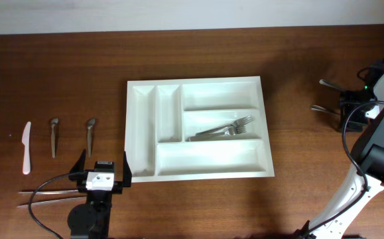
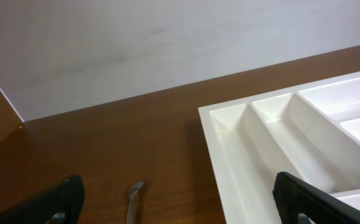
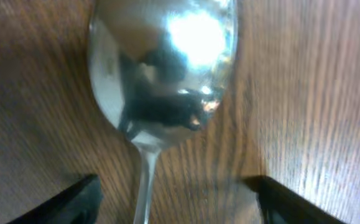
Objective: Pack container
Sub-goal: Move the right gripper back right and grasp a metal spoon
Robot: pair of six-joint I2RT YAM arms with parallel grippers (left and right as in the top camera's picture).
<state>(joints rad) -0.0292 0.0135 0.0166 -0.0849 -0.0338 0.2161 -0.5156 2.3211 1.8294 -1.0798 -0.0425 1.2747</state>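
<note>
Cutlery tray sits mid-table, long side running left-right. Forks lie in the middle wide compartment. The other four compartments look empty.

Right gripper is low over a metal spoon at the far right of the table. Its jaws are open and straddle the neck just below the bowl, with wood showing on both sides, so nothing is gripped yet. My read: the pinch goes on the narrow neck because the bowl is too wide and curved to hold. In the overhead view a second handle sticks out beside that gripper. I can't tell which of the two is the spoon I'm over.

Left gripper hovers near the tray's near-left corner, jaws spread wide and holding nothing. It's parked between the tray and its own pile: white plastic knife and two spoons, laid side by side, apart from each other.

Task is early; most of the utensils are outside the tray. Next I'd close on the neck and lift straight up. Risk: thin, shiny metal lying flat on wood could slip or pivot in the pinch.
</note>
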